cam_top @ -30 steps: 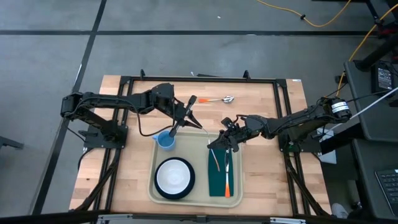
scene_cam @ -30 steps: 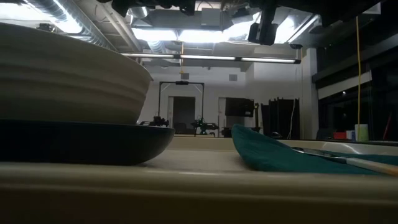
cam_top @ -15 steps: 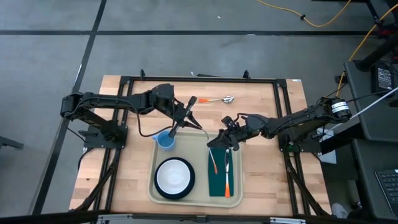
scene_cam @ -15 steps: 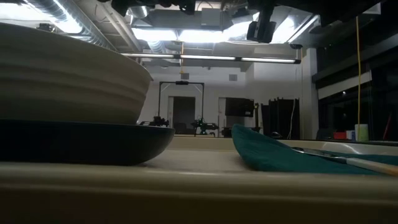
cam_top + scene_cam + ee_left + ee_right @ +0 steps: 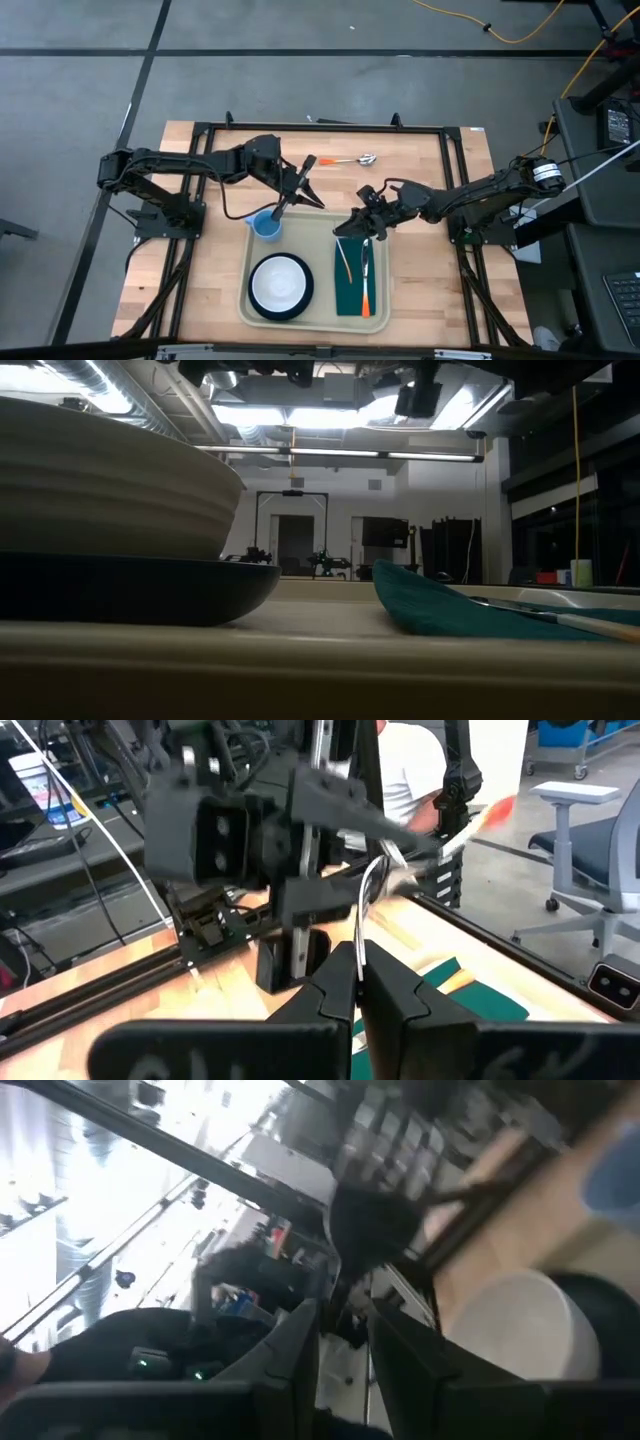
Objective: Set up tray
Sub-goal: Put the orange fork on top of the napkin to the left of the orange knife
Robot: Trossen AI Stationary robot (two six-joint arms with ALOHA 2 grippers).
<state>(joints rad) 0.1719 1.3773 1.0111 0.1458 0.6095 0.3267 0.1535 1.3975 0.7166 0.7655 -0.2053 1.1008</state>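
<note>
Beige tray (image 5: 380,285) holds bowl (image 5: 280,284) and napkin (image 5: 361,280); right gripper (image 5: 356,224) fingers slightly apart above it; left gripper (image 5: 303,190) fingers together.

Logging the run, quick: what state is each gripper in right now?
Left gripper: shut, holding the fork, above the wooden table beside the small blue plastic cup.
Right gripper: open, empty, at the far edge of the large beige plastic tray.
</note>
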